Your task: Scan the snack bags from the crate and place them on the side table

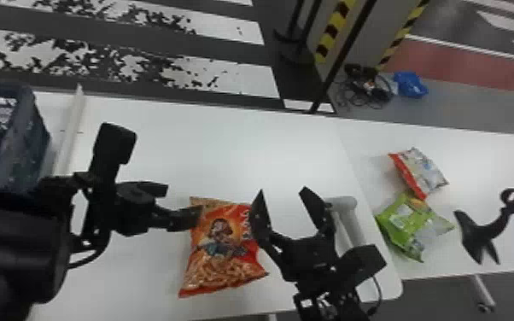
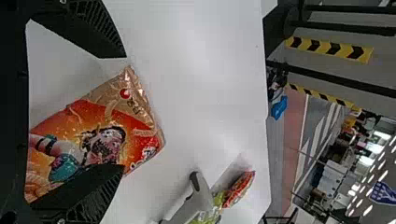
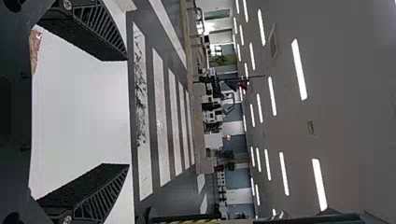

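On the near side of the white table [image 1: 209, 141], the orange snack bag [image 1: 226, 252] lies between the left gripper [image 2: 125, 111] and right gripper [image 1: 283, 189], both spread wide and, as far as I can tell, gripping nothing. It should be light, slippery, crushable: pinch its middle gently.

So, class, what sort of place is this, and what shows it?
Probably an indoor robot test hall: crosswalk stripes on the floor, rows of ceiling lights, and yellow-black hazard tape.
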